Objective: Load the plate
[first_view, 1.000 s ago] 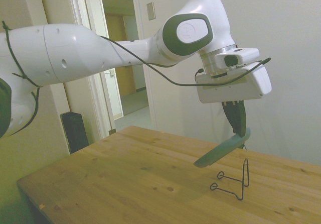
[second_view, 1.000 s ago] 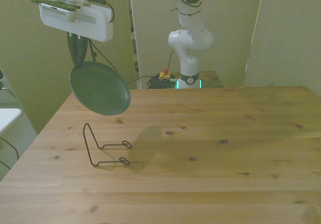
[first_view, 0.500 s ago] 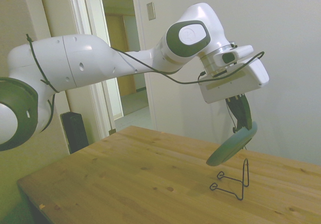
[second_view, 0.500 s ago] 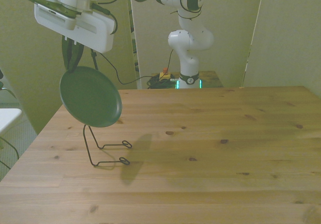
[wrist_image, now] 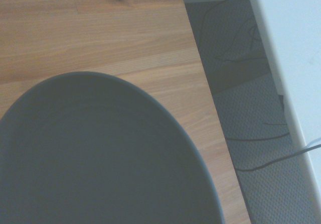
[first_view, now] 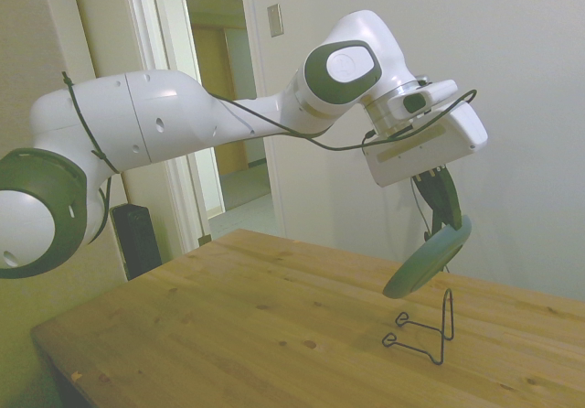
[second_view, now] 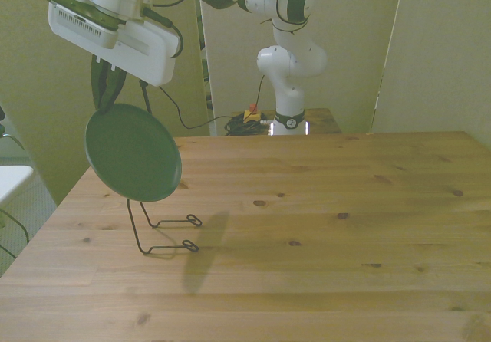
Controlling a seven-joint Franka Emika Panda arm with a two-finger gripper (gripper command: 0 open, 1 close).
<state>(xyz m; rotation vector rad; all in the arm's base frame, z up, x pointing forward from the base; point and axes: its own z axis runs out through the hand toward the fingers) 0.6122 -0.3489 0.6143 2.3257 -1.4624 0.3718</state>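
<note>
Our gripper [second_view: 103,100] pinches the plate [second_view: 133,152] by its rim, tilted above the wire rack [second_view: 157,227]; we should lower it gently between the wires.

I am not finding any text, label, brand, number or sign that can be read in these views. The surfaces are looking plain, and any mark on the robot base far behind is too small to make out.
</note>
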